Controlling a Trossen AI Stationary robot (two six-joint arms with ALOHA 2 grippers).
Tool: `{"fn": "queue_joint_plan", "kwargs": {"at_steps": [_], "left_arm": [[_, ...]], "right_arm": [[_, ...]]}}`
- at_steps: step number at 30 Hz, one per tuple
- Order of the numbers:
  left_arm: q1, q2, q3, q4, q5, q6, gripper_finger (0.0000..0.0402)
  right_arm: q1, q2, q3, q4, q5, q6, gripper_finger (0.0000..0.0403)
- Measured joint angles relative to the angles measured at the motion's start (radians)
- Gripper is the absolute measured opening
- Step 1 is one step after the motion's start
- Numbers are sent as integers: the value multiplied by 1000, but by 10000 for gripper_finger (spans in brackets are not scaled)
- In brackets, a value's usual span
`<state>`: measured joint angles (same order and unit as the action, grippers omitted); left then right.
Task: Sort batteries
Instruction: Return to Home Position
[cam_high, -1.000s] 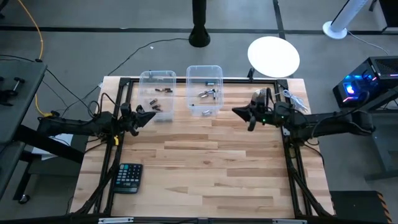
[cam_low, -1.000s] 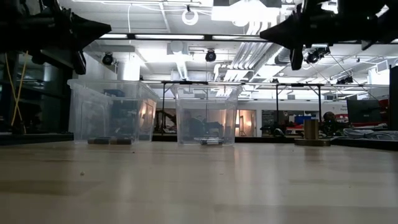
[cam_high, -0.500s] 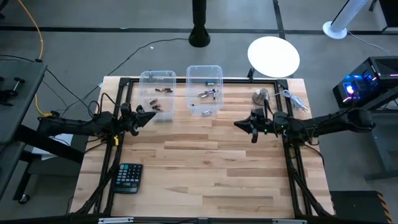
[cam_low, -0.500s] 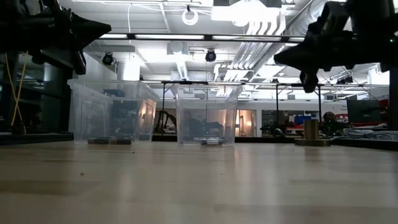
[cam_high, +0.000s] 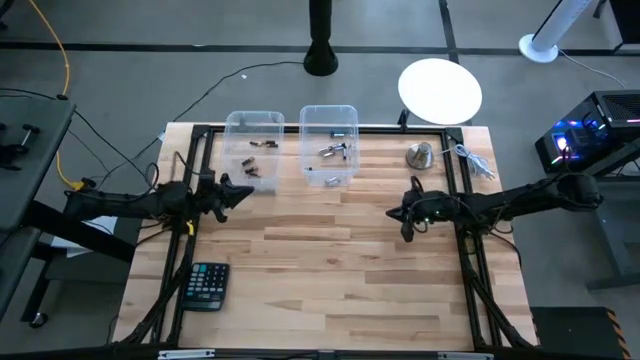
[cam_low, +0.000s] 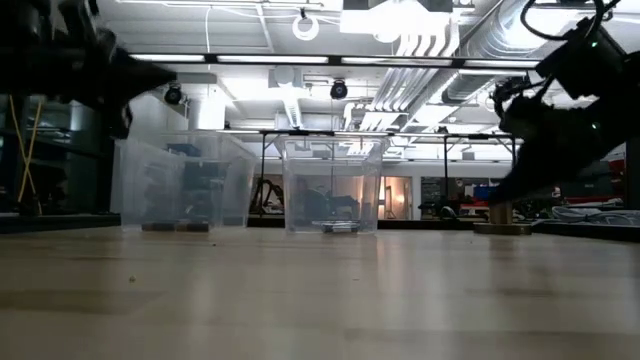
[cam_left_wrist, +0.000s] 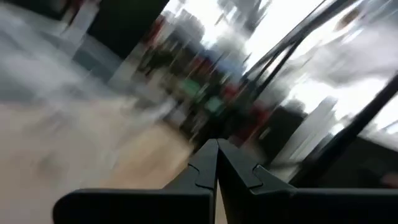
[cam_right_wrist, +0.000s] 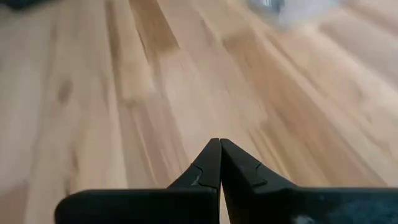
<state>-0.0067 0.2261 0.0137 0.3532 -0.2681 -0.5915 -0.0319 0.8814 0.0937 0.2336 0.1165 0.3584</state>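
Observation:
Dark batteries (cam_high: 256, 166) lie on the floor of the left clear bin (cam_high: 251, 124). Silvery batteries (cam_high: 336, 152) lie in the right clear bin (cam_high: 329, 112). In the low view both bins stand at the far side, with dark cells (cam_low: 178, 227) and silvery cells (cam_low: 338, 227) on their floors. My left gripper (cam_high: 250, 190) (cam_left_wrist: 217, 148) is shut and empty, hovering just near of the left bin. My right gripper (cam_high: 392, 213) (cam_right_wrist: 219, 145) is shut and empty, low over bare wood at the table's right middle.
A black calculator (cam_high: 207, 285) lies by the near left corner. A silver bell-shaped object (cam_high: 418, 155) (cam_low: 500, 215) and a grey cable (cam_high: 472, 160) sit at the far right. The table's middle and near part (cam_high: 330, 270) is bare wood.
My right gripper has swung from beside the bell toward the near edge and down, tipping its fingers toward the table. My left gripper has dipped slightly. Both stayed shut. The left bin and its batteries have shifted slightly toward the far side; the right bin and its batteries have not moved.

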Motion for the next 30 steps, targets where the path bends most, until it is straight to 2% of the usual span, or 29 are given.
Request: {"fn": "queue_joint_plan", "kwargs": {"at_steps": [4,9,12,20,23,26,30], "left_arm": [[1,-114,-1,-316,-2,2,0],[0,-180,1,-309,47,25,0],[1,-210,1,-319,48,26,0],[1,-223,1,-319,49,27,0],[1,-223,1,-319,49,27,0],[0,-223,1,-319,49,27,0],[0,-223,1,-318,49,27,0]], "right_arm": [[0,-71,0,-160,0,0,0],[0,-341,-1,-418,2,-1,0],[-1,-509,0,-489,2,-1,0],[-1,-883,0,-485,-6,2,0],[-2,-882,-14,-395,-5,0,0],[0,-882,-77,-219,-5,0,0],[-10,-881,-84,-189,-24,0,0]]}}
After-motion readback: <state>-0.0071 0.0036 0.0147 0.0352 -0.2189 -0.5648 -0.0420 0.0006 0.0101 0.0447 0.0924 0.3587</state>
